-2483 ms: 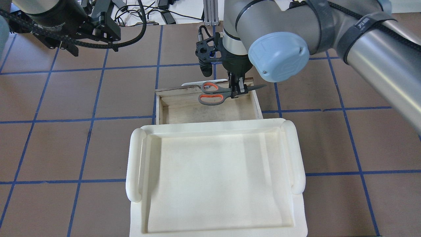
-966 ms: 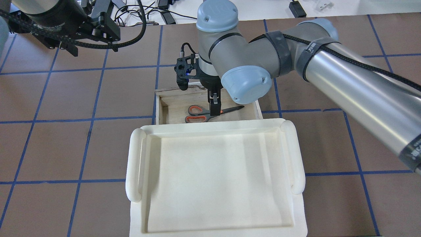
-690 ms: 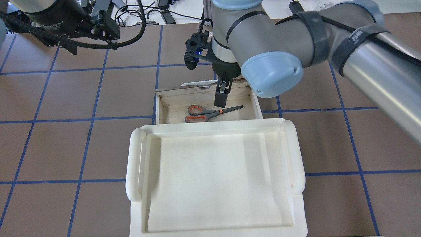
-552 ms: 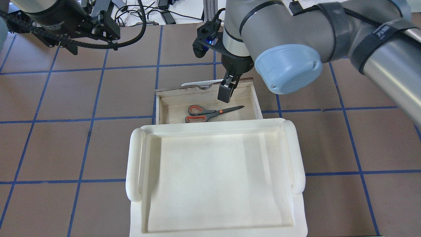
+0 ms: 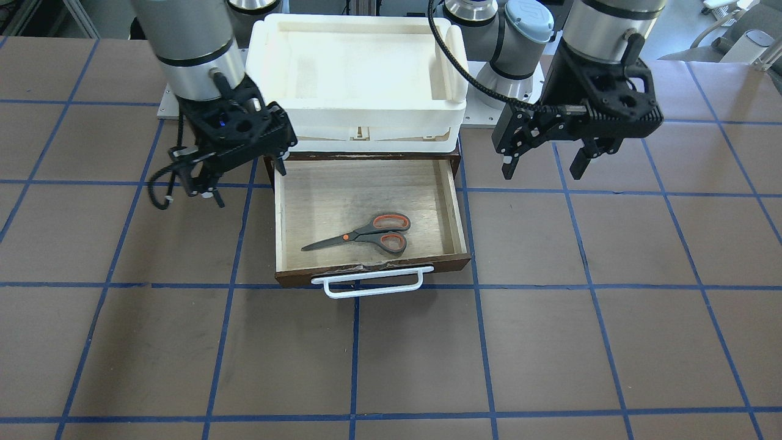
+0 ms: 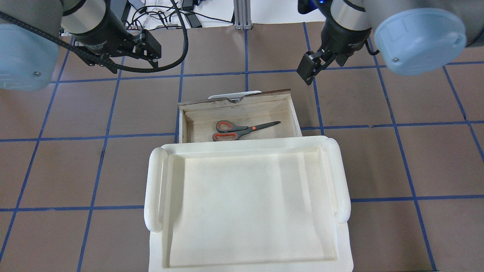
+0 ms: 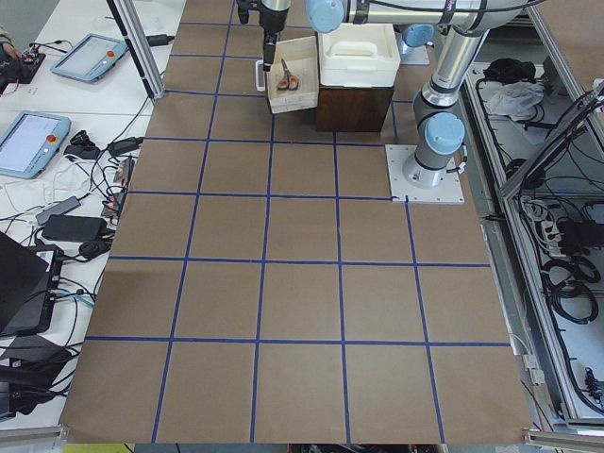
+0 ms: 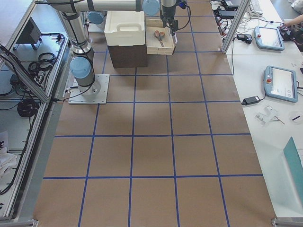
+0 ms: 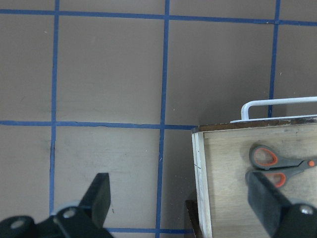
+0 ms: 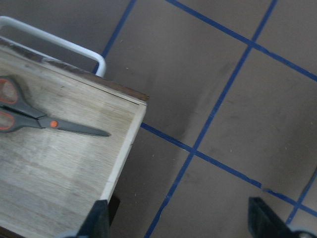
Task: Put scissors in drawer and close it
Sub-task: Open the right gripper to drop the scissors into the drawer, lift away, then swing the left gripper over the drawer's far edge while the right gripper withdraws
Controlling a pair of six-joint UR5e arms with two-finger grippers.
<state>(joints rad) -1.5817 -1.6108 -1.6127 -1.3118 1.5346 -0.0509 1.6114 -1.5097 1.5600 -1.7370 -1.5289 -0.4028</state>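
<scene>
The scissors [image 5: 366,234], grey-and-orange handles and dark blades, lie flat on the pale floor of the open drawer [image 5: 461,214]. They also show in the overhead view [image 6: 242,129] and in both wrist views [image 9: 277,166] [image 10: 39,119]. The drawer's white bar handle [image 5: 366,287] faces away from the robot. My right gripper [image 5: 244,180] is open and empty, above the table beside the drawer's right side; in the overhead view it [image 6: 308,70] is past the front right corner. My left gripper [image 5: 542,170] is open and empty, above the table left of the drawer [image 6: 183,124].
A white foam tray [image 6: 155,189] sits on top of the dark cabinet [image 5: 269,168] that the drawer slides out of. The brown table [image 5: 391,354] has blue tape grid lines. Cables and devices [image 6: 151,15] lie beyond its far edge.
My right gripper lowered the scissors into the drawer, let go, then rose and moved right, off the drawer. My left arm shifted a little to the right.
</scene>
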